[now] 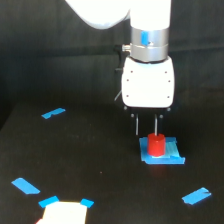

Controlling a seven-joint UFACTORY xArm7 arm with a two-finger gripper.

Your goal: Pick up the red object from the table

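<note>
1. While the small blue tape strips (53,113) sit well off at the exterior view's left and lower right, the matte black table (100,165) carries the flat blue square patch (161,152).
2. Small red-orange upright cylinder (156,144) stands on that patch.
3. White gripper (147,131) hovers just above it, thin fingers (137,125) narrowly parted, holding nothing.
4. Step looks like pre-grasp; next move calls for descending to straddle the cylinder, then closing.

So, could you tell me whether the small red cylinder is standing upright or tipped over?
Upright: the small red cylinder stands on end on the flat blue patch.
</note>
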